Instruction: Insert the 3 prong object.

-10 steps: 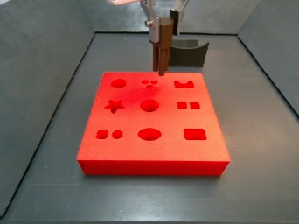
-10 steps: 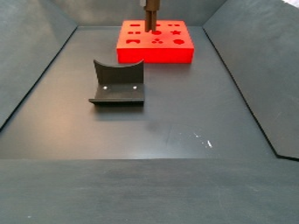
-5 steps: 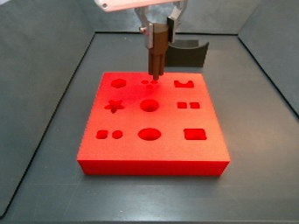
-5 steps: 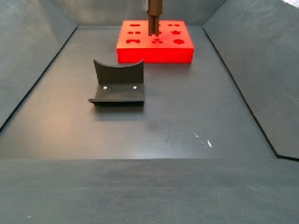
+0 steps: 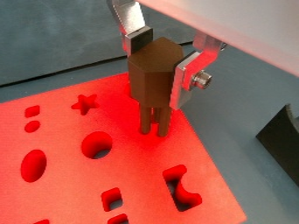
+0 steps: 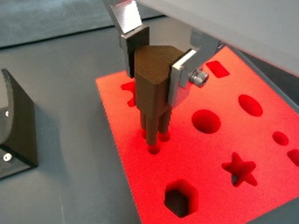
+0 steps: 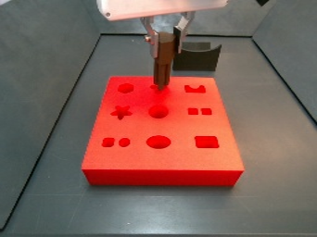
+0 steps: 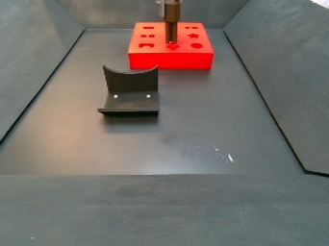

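My gripper (image 5: 156, 63) is shut on the 3 prong object (image 5: 151, 77), a slim dark brown upright piece. It also shows in the other wrist view (image 6: 153, 83) and in both side views (image 7: 162, 63) (image 8: 167, 12). Its prongs (image 5: 152, 120) reach down toward the red board with shaped holes (image 5: 70, 175), at the small three-hole pattern near the board's far edge (image 7: 158, 88). The prong tips hang just above the board's surface (image 6: 153, 140).
The red board (image 7: 161, 130) carries star, round, square and notched holes. A dark grey curved-top block (image 7: 198, 56) stands behind the board, and shows on the grey floor in a side view (image 8: 129, 91). Sloped grey walls bound the floor.
My gripper has moved down and slightly toward the board's far-left holes with the object; its prongs now hang closer above the board's surface.
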Tool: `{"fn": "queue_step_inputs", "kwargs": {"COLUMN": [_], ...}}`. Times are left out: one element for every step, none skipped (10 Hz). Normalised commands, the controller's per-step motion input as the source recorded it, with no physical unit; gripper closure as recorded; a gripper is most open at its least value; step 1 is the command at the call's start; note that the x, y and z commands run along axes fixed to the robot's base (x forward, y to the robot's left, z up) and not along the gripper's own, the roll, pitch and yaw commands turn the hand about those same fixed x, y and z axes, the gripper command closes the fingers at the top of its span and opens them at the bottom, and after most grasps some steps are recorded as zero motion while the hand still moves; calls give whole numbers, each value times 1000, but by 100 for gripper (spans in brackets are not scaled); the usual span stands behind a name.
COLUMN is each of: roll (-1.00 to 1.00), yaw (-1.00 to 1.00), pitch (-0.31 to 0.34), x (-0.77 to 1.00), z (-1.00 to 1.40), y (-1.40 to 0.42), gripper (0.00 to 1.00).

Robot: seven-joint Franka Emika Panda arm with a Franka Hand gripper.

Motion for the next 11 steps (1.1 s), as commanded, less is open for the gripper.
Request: {"fn": "queue_step_inputs", "kwargs": {"roll": [0, -10, -53, -9, 0, 0, 4, 1, 49, 61, 10], "yaw": [426, 443, 420, 291, 103, 57, 0, 0, 0, 109, 163], "pitch": [-3, -20, -10, -17, -11, -4, -3, 0, 0, -1, 0], "x": [0, 0, 0, -97, -129, -120, -169, -109, 0, 163, 237], "z": [-17, -3, 0, -3, -17, -117, -189, -169, -251, -289, -203], "y": [17, 46, 0, -29, 0, -91, -106, -14, 0, 83, 106], "gripper": [100, 100, 100, 100, 100, 100, 100, 100, 100, 100, 100]}}
